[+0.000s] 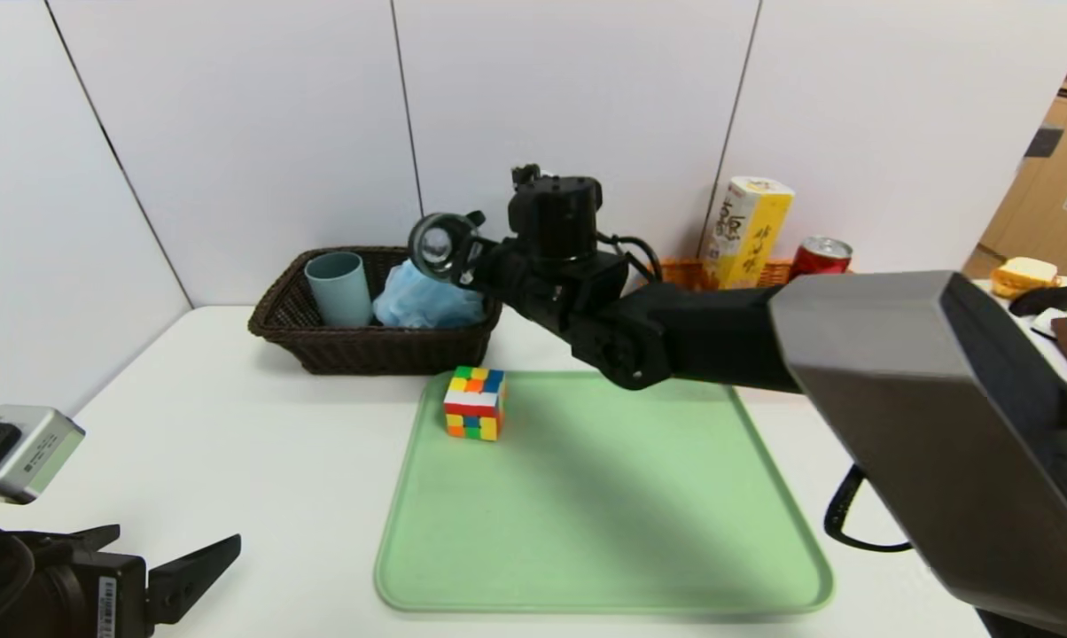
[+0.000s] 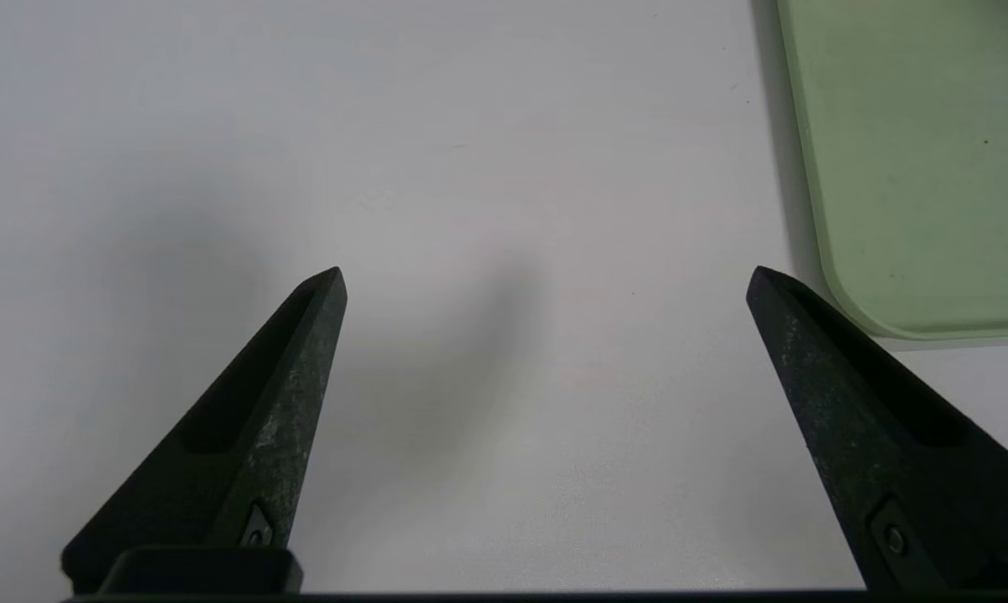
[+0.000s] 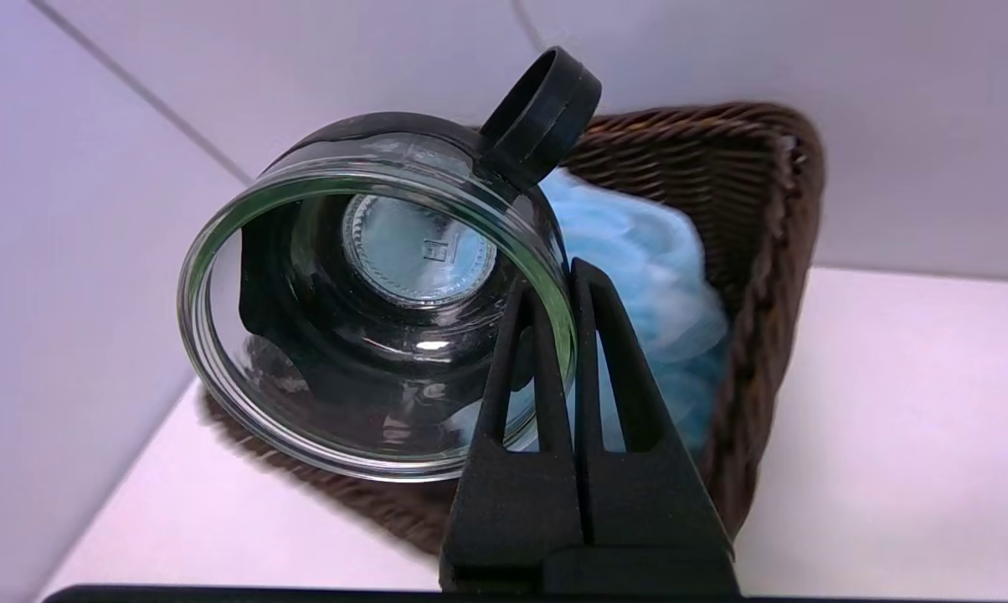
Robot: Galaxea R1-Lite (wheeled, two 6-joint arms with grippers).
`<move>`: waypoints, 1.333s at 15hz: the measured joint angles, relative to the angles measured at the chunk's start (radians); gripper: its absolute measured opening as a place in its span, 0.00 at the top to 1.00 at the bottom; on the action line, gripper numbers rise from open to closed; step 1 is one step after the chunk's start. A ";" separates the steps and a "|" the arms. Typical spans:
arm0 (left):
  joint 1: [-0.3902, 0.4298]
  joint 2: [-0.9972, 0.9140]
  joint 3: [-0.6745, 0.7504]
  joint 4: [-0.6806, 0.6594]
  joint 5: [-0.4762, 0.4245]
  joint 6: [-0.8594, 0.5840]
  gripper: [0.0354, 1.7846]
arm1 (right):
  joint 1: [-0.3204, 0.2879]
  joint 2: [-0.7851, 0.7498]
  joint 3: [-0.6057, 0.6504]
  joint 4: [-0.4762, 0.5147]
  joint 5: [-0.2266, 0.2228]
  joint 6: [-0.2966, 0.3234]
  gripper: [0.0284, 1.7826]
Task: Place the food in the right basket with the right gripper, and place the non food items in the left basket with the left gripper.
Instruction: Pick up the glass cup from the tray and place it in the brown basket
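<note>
Glass mug (image 3: 370, 293) with black handle is clamped by its rim in the right gripper (image 3: 558, 293), fingers pinched nearly together on the glass wall, one inside and one outside. Mug is tipped on its side, mouth toward the wrist camera, handle ring sticking out on the far side. In the head view the mug (image 1: 440, 244) is held in the air by the right gripper (image 1: 473, 266) just over the near right corner of the dark brown left basket (image 1: 356, 350), not touching the weave as far as can be seen. Right arm is stretched across the table from the right side, over the back edge of the green tray (image 1: 604, 532).

Inside the left basket a blue-grey cup (image 1: 339, 288) stands upright at the left and the light blue bath sponge (image 1: 427, 301) fills the right part; the sponge (image 3: 646, 276) sits directly behind the mug, so little open room is left at that end. Basket wall (image 3: 763, 251) is seen close beside the fingers.

Puzzle cube (image 1: 474, 403) stands on the tray's back left corner, just in front of the basket, apart from both grippers.

Orange-tan right basket (image 1: 689, 270) is mostly hidden behind the arm; yellow snack carton (image 1: 748, 232) stands upright in it, red can (image 1: 821, 257) shows beside the carton.

Left gripper (image 2: 546, 280) is parked low at the near left, fingers spread wide apart over bare white table (image 2: 470, 167), holding nothing, tray corner (image 2: 914, 209) nearby
</note>
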 joint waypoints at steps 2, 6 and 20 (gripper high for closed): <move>0.000 -0.001 0.003 -0.001 -0.001 -0.001 0.06 | -0.015 0.053 0.000 -0.051 -0.016 -0.020 0.98; 0.000 -0.002 0.006 -0.001 -0.002 -0.002 0.06 | -0.029 0.090 -0.002 -0.058 -0.010 -0.059 0.59; -0.001 0.213 -0.233 -0.116 -0.087 0.000 0.06 | -0.064 -0.250 0.003 0.075 -0.083 -0.167 0.14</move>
